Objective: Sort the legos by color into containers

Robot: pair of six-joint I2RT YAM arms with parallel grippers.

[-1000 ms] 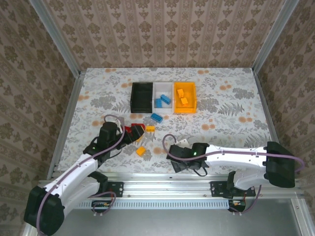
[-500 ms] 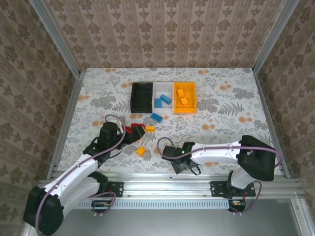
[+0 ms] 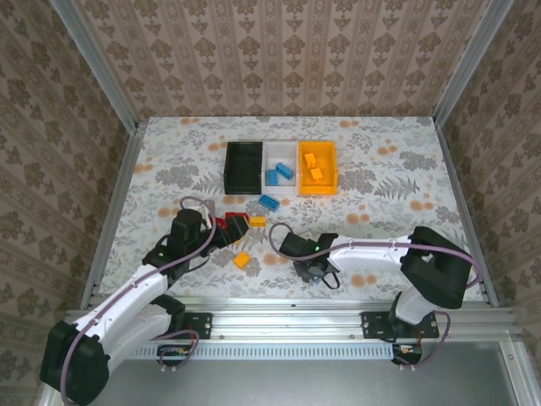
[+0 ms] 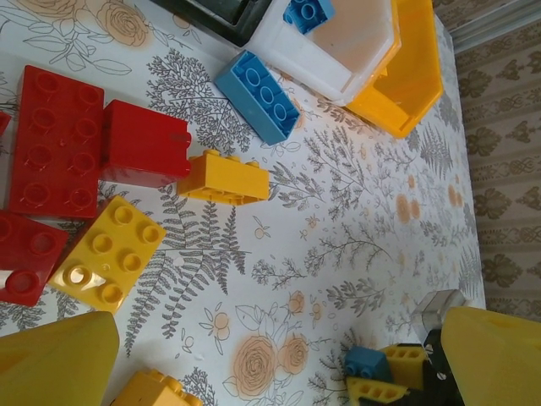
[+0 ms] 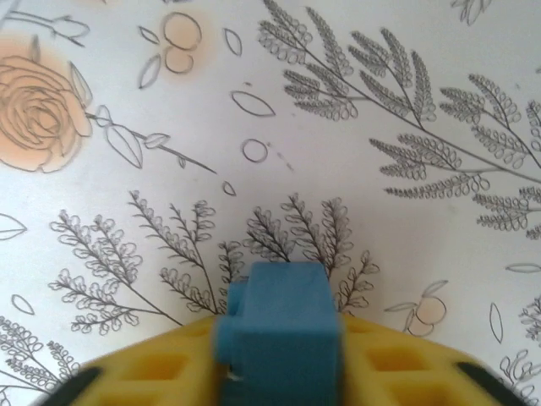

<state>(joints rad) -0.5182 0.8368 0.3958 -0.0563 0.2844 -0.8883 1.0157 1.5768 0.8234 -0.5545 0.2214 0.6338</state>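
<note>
Lifting comes next, I judge: the right fingers (image 5: 152,376) are closed on a blue brick (image 5: 279,330) at lower centre of the desk (image 3: 380,169). Raise it straight, then carry it up-frame to the white bin (image 3: 275,152). The left fingers (image 4: 51,359) gape open over red bricks (image 4: 55,139).

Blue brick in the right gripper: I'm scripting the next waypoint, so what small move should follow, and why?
Probably lift it straight up. The right gripper looks closed on the blue brick low over the table, and the white bin, already holding blue bricks, lies farther back.
</note>
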